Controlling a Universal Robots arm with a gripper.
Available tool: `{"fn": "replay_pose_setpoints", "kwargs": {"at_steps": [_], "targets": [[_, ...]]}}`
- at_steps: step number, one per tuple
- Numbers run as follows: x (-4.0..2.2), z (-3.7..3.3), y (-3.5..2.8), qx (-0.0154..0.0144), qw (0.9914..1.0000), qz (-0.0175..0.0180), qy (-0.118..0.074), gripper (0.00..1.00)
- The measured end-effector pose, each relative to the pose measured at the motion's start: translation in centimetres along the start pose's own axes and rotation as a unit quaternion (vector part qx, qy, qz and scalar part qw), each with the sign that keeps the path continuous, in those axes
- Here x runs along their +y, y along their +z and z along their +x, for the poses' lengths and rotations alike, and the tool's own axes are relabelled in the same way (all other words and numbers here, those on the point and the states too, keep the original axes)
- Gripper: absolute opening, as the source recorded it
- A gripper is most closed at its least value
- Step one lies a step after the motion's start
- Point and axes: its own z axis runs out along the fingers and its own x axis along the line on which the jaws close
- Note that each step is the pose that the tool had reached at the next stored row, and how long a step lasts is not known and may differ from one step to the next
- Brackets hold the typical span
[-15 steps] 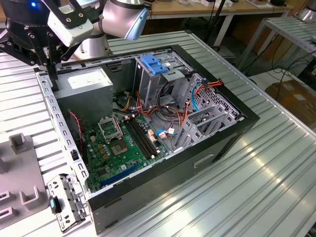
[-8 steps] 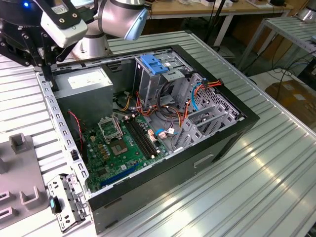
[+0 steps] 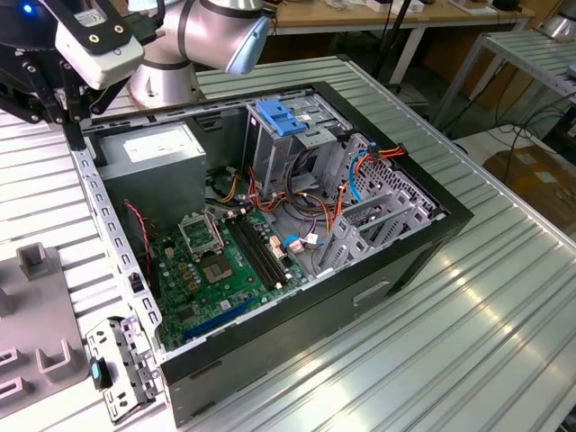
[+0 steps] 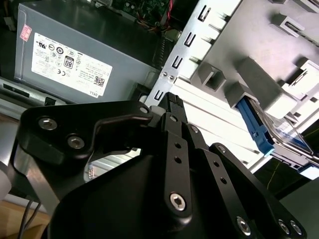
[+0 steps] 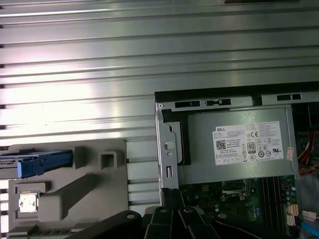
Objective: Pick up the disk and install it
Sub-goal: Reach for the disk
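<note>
Tool (image 4: 172, 102) closed, empty, at case rim (image 4: 175, 63); disk (image 4: 255, 130) apart, in grey fixture (image 4: 259, 82).

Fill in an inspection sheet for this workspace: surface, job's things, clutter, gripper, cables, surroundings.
Surface: ribbed metal table carrying an open case.
Job's things: disk lies in a grey fixture beside the case, not gripped.
Clutter: small metal panel at the case's corner.
Grippers: gripper is over the case's edge near the power supply, apart from the disk.
Cables: orange, red and blue wires inside the case.
Surroundings: benches behind; brown box on the floor.
</note>
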Motion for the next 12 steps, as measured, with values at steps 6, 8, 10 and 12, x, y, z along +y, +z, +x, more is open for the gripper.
{"fn": "replay_pose_setpoints", "kwargs": {"at_steps": [6,8,10,12], "targets": [[-0.05,0.74,-0.02,0.0000,1.00000,0.0000,0.000,0.11],[-0.07,0.91,-0.03,0.0000,1.00000,0.0000,0.000,0.11],[-0.08,1.09,-0.03,0.0000,1.00000,0.0000,0.000,0.11],[-0.09,1.27,-0.03,0.0000,1.00000,0.0000,0.000,0.11]]}}
